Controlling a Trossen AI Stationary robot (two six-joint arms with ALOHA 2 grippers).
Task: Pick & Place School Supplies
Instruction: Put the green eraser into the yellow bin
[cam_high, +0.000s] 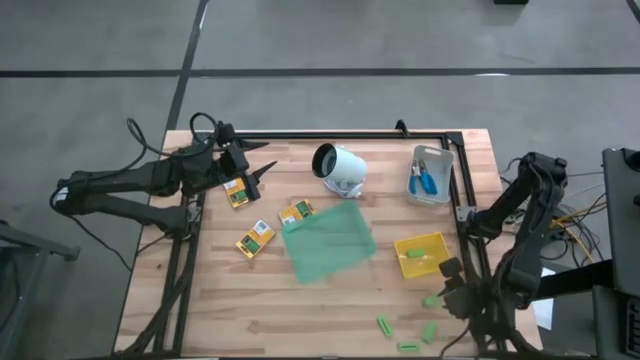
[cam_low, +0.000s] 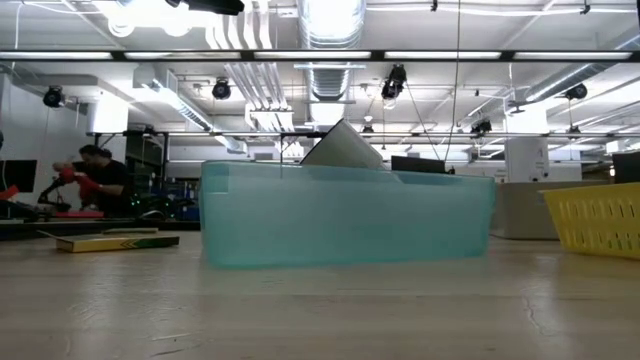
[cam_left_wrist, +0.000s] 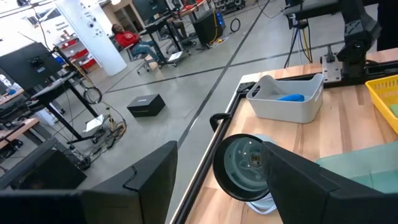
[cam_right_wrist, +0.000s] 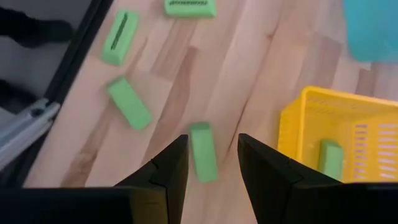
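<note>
While the high view hides it, the right wrist view shows the right hand (cam_right_wrist: 212, 163) apart astride a green block (cam_right_wrist: 203, 151) lying on the bench (cam_right_wrist: 249, 74) beside the yellow tray (cam_right_wrist: 348, 112); left hand (cam_high: 262, 172) apart, upper left.

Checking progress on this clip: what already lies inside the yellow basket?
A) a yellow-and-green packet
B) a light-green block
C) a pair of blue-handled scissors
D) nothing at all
B: the right wrist view shows one light-green block lying inside the yellow basket, while the right gripper hangs open over another block on the table beside it.
</note>
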